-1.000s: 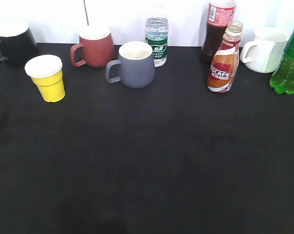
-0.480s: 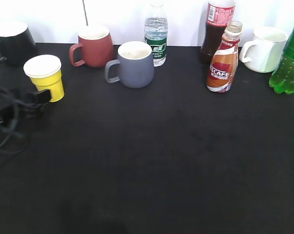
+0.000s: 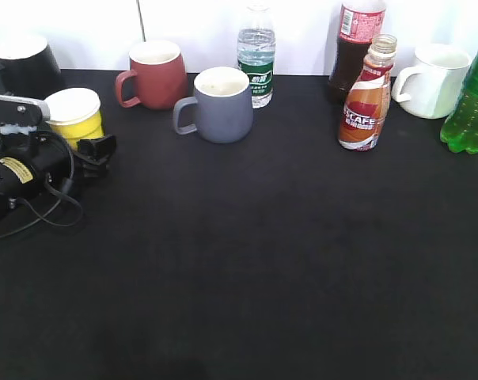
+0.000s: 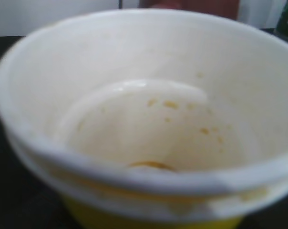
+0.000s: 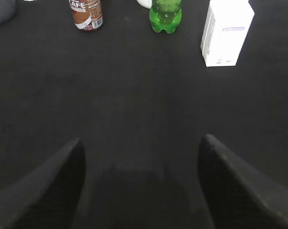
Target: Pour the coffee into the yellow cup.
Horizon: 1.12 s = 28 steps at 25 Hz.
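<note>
The yellow cup (image 3: 74,111) stands at the left of the black table, white inside and empty with a few brown specks; it fills the left wrist view (image 4: 144,119). My left gripper (image 3: 85,150) is at the cup's lower part, one finger showing on its right side, jaws open round it. The coffee bottle (image 3: 364,99) stands upright at the back right, uncapped, and also shows in the right wrist view (image 5: 87,13). My right gripper (image 5: 141,181) is open and empty, well above bare table, out of the exterior view.
A grey mug (image 3: 218,104), a red mug (image 3: 153,75), a black mug (image 3: 24,67), a water bottle (image 3: 256,54), a cola bottle (image 3: 354,47), a white mug (image 3: 431,81) and a green bottle (image 3: 470,99) line the back. A white box (image 5: 226,32) stands at the right.
My left arm has come in from the left edge and reached the yellow cup. The bottles and mugs have not moved.
</note>
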{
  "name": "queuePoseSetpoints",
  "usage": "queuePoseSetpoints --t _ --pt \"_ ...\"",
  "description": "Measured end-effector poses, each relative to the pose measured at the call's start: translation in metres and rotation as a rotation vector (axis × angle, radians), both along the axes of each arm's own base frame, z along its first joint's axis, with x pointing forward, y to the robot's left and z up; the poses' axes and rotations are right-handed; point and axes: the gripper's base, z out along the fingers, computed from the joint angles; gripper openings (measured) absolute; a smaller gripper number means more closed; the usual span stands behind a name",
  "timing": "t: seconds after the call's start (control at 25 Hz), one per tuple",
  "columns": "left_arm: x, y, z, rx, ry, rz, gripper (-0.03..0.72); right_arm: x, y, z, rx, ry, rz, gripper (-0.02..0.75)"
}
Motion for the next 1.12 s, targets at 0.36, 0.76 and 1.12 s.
queuePoseSetpoints --t 0.36,0.76,1.12 --pt "-0.017 -0.037 0.059 0.026 -0.073 -0.446 0.450 0.000 0.000 0.000 -0.005 0.000 -0.003 0.571" --pt "-0.047 -0.136 0.082 0.064 -0.074 -0.957 0.450 0.000 0.000 0.000 0.000 0.000 0.000 0.571" --pt "-0.048 -0.137 0.082 0.070 -0.072 -0.967 0.450 0.018 0.002 0.008 -0.012 0.043 0.004 0.571"
